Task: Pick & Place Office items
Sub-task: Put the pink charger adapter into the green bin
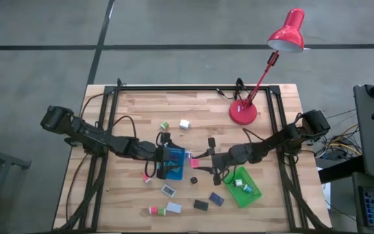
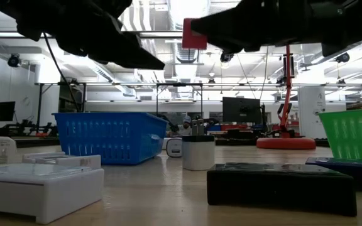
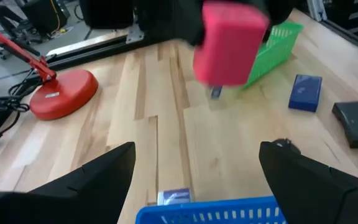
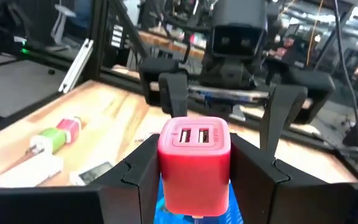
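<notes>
A red charger block (image 4: pixel 194 163), two sockets showing on its face, hangs above the desk (image 1: pixel 141 110) in the right gripper (image 1: pixel 200 162), whose jaws are closed on its sides. It sits between the blue tray (image 1: pixel 173 162) and the green tray (image 1: pixel 247 189), just beside the blue one, probably on its way to the green one. The left gripper (image 1: pixel 164 156) hovers over the blue tray with jaws spread wide and empty, facing the block as if to take it or simply waiting. The other office items lie scattered on the desk: a white block (image 1: pixel 185 123), a black box (image 1: pixel 201 205), a navy box (image 1: pixel 216 199), with more near the front edge. A red lamp (image 1: pixel 244 112) stands well apart at the back.
</notes>
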Action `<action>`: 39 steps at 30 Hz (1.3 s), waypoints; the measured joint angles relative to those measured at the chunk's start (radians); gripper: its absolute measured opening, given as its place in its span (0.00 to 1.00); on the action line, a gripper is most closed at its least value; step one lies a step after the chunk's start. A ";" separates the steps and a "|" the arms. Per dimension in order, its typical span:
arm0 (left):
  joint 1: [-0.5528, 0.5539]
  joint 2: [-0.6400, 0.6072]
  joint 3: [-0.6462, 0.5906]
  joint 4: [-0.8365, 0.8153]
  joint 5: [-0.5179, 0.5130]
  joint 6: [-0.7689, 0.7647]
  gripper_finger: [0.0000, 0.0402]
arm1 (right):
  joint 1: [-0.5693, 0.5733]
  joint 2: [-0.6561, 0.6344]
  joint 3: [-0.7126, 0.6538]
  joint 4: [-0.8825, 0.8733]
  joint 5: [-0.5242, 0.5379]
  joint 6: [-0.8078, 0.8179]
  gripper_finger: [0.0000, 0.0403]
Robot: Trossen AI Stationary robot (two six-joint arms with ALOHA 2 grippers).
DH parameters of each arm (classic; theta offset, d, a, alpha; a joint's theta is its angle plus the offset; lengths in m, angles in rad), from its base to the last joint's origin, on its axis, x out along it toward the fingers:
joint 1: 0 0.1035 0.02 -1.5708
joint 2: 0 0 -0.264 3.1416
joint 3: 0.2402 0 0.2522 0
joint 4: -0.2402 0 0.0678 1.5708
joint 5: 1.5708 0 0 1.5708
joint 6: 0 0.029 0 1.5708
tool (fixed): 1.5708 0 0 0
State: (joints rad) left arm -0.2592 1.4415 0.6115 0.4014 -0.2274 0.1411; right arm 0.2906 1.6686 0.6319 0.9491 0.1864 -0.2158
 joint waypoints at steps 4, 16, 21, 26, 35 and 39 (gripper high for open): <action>0.001 -0.005 -0.010 0.001 -0.005 -0.002 0.86 | 0.002 -0.006 0.000 -0.060 0.007 0.019 0.37; 0.001 -0.006 -0.013 0.001 -0.008 -0.004 0.86 | 0.059 -0.140 0.000 -0.339 0.105 0.064 0.37; 0.002 -0.006 -0.013 0.001 -0.007 -0.004 0.86 | 0.088 -0.199 0.000 -0.451 0.137 0.105 0.37; 0.002 -0.006 -0.013 0.001 -0.007 -0.004 0.86 | 0.110 -0.238 0.000 -0.567 0.178 0.148 0.37; 0.002 -0.006 -0.013 0.001 -0.007 -0.003 0.86 | 0.138 -0.293 0.000 -0.751 0.190 0.250 0.37; 0.002 -0.006 -0.013 0.001 -0.007 -0.003 0.86 | 0.159 -0.313 0.000 -0.812 0.207 0.288 0.37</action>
State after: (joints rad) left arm -0.2573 1.4357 0.5985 0.4026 -0.2348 0.1377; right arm 0.4496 1.3555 0.6319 0.1371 0.3937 0.0724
